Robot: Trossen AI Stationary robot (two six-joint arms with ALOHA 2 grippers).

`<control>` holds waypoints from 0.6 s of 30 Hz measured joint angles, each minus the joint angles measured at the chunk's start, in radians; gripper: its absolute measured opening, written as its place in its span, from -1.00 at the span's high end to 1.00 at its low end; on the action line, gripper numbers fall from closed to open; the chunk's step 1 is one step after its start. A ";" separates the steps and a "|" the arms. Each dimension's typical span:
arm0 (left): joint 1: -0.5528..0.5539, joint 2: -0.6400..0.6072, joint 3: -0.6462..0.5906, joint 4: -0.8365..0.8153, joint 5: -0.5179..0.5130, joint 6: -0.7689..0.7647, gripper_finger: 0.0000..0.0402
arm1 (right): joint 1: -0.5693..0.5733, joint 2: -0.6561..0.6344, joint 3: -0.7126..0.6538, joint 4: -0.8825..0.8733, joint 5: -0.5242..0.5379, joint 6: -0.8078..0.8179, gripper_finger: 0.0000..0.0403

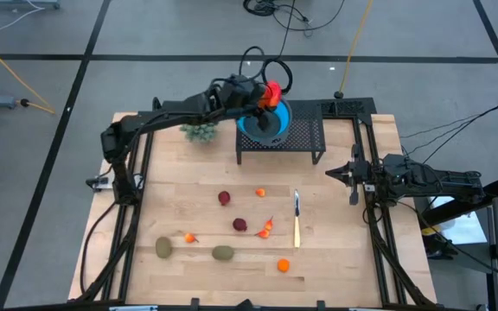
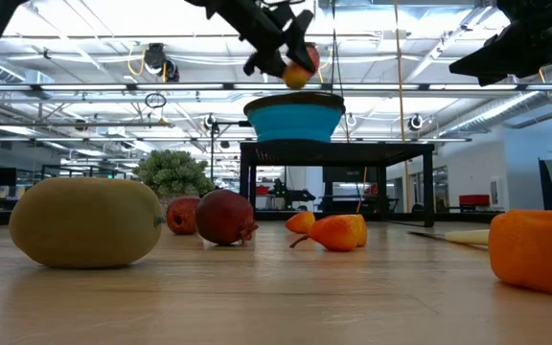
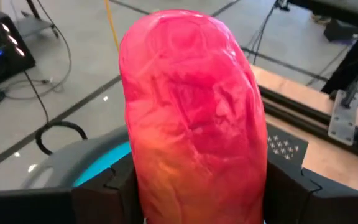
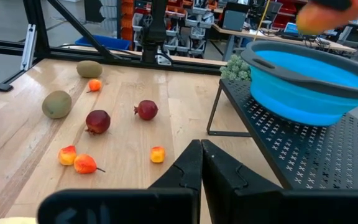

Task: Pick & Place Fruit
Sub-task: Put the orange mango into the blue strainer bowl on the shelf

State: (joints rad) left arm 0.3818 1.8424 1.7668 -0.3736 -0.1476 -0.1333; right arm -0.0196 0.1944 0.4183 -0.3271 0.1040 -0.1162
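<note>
Item: we log mango (image 1: pixel 272 92) gripped in left gripper (image 1: pixel 269 97) fingers, directly over blue bowl (image 1: pixel 264 126), far counter side; right gripper (image 1: pixel 354 175) closed, idle at right.

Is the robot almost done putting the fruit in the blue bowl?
Not nearly. The left gripper holds the red-orange mango just above the blue bowl, not yet dropped. Whether the bowl already holds fruit can't be seen. Nine fruits wait on the table. The right gripper waits shut.

Grey floor (image 1: pixel 50 216) crossed by dark lines and cables (image 1: pixel 439 130); bright ceiling lights (image 2: pixel 84 48) over distant desks (image 2: pixel 468 203).
</note>
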 joint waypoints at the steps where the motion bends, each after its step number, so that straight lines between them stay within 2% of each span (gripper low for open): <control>1: 0.002 0.008 0.000 -0.002 0.011 0.000 -0.13 | 0.000 0.000 0.000 0.000 0.000 0.000 1.00; 7: 0.004 0.051 0.000 -0.046 0.018 -0.004 -0.18 | 0.000 0.000 0.000 0.000 0.000 0.000 1.00; 18: 0.010 0.057 0.000 -0.125 0.017 0.008 -0.21 | 0.000 0.000 0.000 0.000 0.000 0.000 1.00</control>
State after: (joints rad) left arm 0.3918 1.8990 1.7668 -0.4984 -0.1310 -0.1251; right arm -0.0197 0.1944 0.4183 -0.3271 0.1040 -0.1162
